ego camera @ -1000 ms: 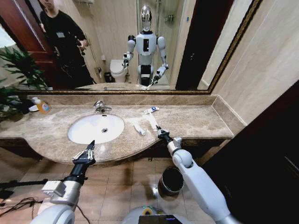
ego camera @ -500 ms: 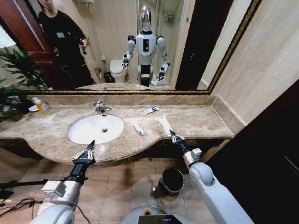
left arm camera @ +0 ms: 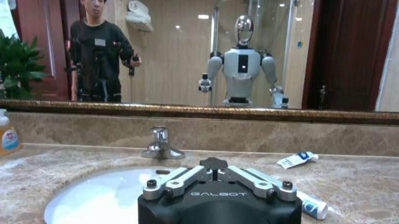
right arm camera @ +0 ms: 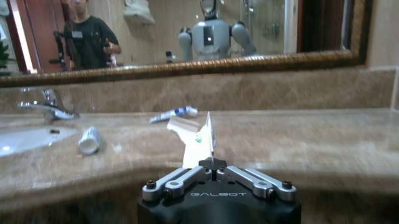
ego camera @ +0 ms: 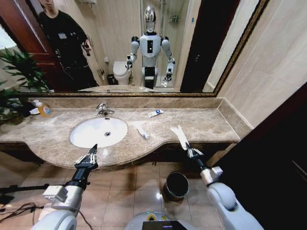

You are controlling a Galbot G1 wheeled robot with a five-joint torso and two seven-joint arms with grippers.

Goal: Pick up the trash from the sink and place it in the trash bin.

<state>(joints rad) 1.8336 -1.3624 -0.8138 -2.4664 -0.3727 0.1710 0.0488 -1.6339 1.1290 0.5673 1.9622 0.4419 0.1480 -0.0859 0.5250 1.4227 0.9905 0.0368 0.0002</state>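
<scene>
A big mirror covers the wall behind a long brown marble counter. The floor below has brown tiles. The white oval sink sits in the counter, with a shiny faucet behind it. A bottle of orange soap stands far off at the left end of the counter.

The round dark trash bin stands on the floor, below the counter's front edge.

The right gripper is just in front of the counter's edge, above and a bit to the right of the bin. Its jaws are pinched tight on one end of a long white sachet. The sachet sticks straight out from the fingertips. Its long side points up and back toward the mirror, and its free end leans over the counter.

The left gripper hangs in front of the counter, near the sink. Its jaws are fully shut and grip nothing.

A white tube lies flat on the counter just right of the sink. A small blue-and-white packet lies farther back, near the wall.
</scene>
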